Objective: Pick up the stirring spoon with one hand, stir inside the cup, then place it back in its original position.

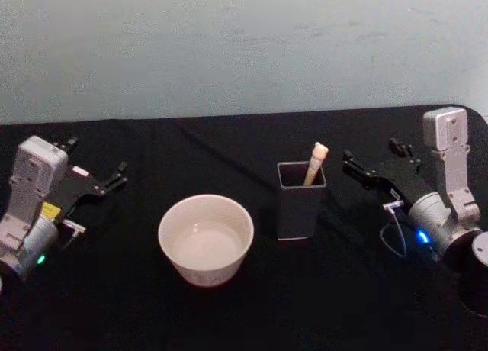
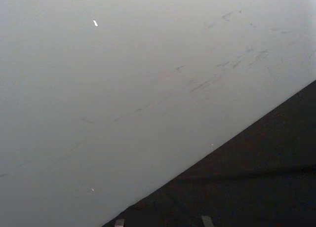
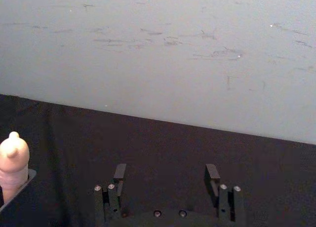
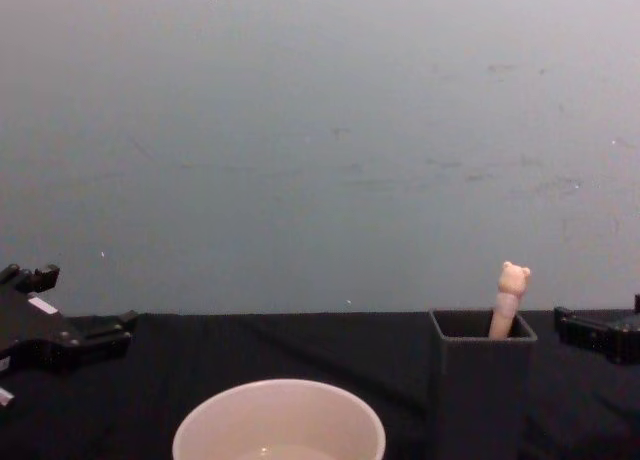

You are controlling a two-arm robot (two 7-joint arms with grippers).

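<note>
Black-draped tabletop (image 1: 244, 320) before a pale wall (image 1: 244, 46), head view: spoon (image 1: 316, 163) stands handle-up in the dark grey holder (image 1: 300, 202), leaning toward 1 o'clock, w/ its long axis near vertical. Only the beige handle shows above the rim; the bowl is hidden inside. The chest view puts the bear-head tip uppermost, handle resting toward the holder's right-hand side.

Cup (image 1: 206, 239), wide & cream, sits at 8 o'clock from the holder, near it but apart. Its floor looks glossy; can't tell whether liquid is in it.

Left claw (image 1: 116, 177) hangs over the tabletop at 10 o'clock from the cup, well apart, pointing toward 2 o'clock. Its fingers are apart. A small white tag & a yellow sticker sit on the left arm; no writing readable on either.

Right claw (image 1: 351, 164) sits just beside the holder at 2 o'clock from it, tips toward the spoon's handle but not touching. In the right wrist view its two fingers (image 3: 119, 173) stand apart w/ nothing between them, the spoon's bear end beyond them at the frame's edge. A blue light glows on the right arm, a green one on the left. No brand marks readable on cup or holder.
</note>
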